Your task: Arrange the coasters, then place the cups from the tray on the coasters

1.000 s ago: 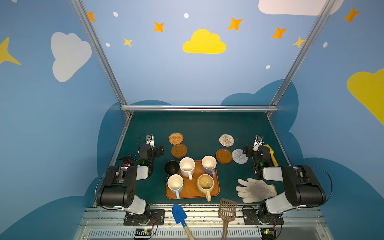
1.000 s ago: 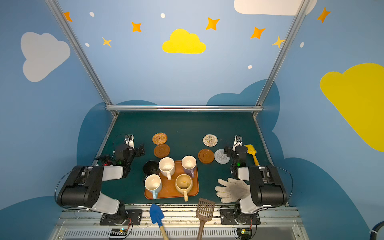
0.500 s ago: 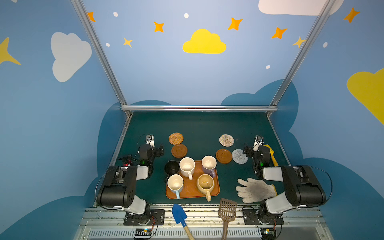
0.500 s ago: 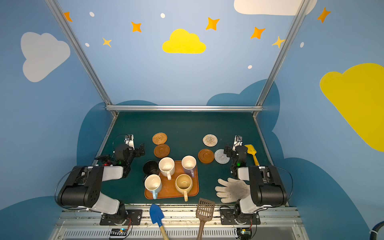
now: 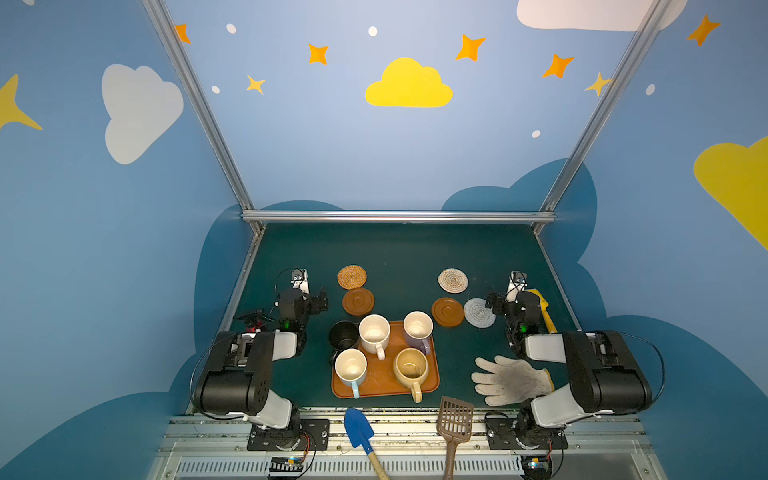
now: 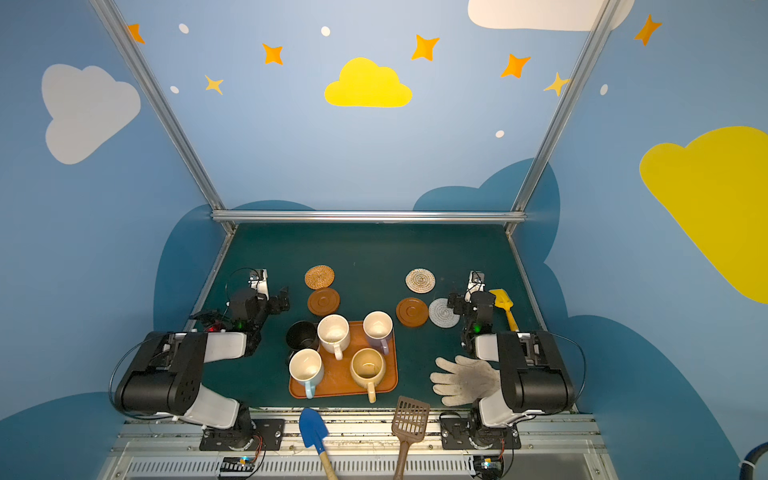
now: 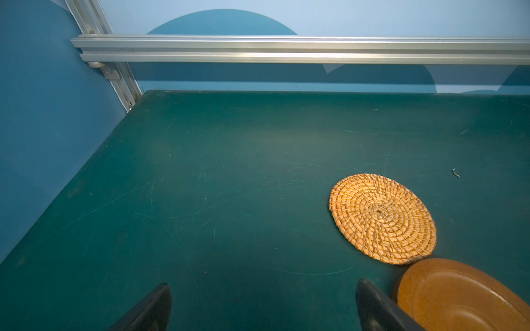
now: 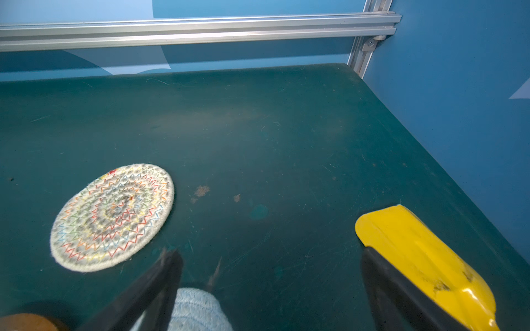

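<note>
In both top views the tray (image 5: 432,380) lies long axis side-to-side, both claws agape and empty.

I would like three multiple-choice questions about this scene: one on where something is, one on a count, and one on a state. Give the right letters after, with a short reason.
1. Where does the black mug stand?
A. on the tray, at its back left corner
B. on a wooden coaster
C. in the middle of the tray

2. How many coasters lie on the table?
A. three
B. five
C. seven

3. How is the left gripper?
A. shut on a coaster
B. shut and empty
C. open and empty

Answers:
1. A: in both top views the black mug is on the tray, at its back left corner.
2. B: rattan coaster, two wooden coasters, cream rope coaster, grey-white rope coaster.
3. C: the left wrist view shows the fingers wide apart, with only bare table between them.
</note>
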`<state>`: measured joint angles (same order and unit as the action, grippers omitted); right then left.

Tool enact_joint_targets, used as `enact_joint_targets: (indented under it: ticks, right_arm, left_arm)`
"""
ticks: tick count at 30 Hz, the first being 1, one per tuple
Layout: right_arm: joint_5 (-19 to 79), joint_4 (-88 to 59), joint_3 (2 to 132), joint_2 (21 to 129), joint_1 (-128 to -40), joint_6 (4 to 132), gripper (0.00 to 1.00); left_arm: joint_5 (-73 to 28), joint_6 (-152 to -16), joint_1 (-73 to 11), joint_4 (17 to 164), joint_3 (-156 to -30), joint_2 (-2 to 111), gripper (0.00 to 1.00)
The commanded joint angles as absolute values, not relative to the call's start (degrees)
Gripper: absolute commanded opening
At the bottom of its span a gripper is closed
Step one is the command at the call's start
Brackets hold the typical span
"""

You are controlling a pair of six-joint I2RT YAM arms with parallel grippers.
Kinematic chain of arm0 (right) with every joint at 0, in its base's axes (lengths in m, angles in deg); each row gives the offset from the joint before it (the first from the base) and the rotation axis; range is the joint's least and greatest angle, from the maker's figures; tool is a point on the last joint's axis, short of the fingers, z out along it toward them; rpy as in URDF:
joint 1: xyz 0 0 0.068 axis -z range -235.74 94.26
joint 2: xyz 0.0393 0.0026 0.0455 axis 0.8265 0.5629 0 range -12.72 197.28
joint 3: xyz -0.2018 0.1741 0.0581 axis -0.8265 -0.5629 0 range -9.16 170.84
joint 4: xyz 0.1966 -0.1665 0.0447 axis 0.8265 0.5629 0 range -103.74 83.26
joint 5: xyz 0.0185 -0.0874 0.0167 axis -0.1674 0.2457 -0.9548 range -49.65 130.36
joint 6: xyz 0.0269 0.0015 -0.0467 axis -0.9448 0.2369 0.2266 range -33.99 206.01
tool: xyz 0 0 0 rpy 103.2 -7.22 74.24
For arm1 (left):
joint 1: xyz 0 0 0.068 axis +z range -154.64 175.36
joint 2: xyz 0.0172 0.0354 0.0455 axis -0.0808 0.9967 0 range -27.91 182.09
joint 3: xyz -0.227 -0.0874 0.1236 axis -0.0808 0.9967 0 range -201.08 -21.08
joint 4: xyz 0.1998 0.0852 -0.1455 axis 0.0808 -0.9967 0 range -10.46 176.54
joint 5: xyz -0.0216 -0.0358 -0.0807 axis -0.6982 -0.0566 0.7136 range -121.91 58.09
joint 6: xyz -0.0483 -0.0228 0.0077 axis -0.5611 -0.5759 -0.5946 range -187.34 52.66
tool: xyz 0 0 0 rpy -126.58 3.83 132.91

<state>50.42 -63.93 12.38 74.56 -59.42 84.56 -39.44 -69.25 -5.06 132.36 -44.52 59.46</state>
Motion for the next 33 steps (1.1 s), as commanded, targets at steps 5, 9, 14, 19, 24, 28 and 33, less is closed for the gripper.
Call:
enact_joint_targets:
  ticks: [5,9,14,19,24,28,33]
  right_arm:
    - [50.7,-63.6,12.5,74.7,-59.4,84.5,0.97]
    - [51.5,-62.7,12.5,73.2,-59.5,84.4,0.97]
    - [52.5,-37.4,20.2,62.3,-59.6,81.5,0.97]
    - [40.1,-16.6,33.0,60.1,-59.8,74.9,0.96]
    - [36.2,-3.9,43.2,63.9,-66.2,74.1,0.96]
    - [32.9,-0.3,47.1,66.8,-69.6,73.5,0.96]
    - [31.6,7.0,53.8,70.6,-73.6,75.4,0.96]
  left_arm:
    - [-39.8,-69.1,-5.0,132.1,-44.3,59.9,0.99]
    - [-41.7,-69.5,-5.0,133.9,-42.6,56.6,0.99]
    - [-42.3,-72.4,-5.0,105.7,-51.0,40.7,0.99]
    - [-32.6,-81.5,-5.2,91.5,-58.0,32.8,0.99]
    - [-29.9,-81.5,-9.6,74.7,-70.5,41.1,0.99]
    - [-30.9,-79.9,-13.0,60.2,-85.1,55.9,0.99]
    - [-29.8,-79.8,-14.6,54.9,-97.0,71.7,0.99]
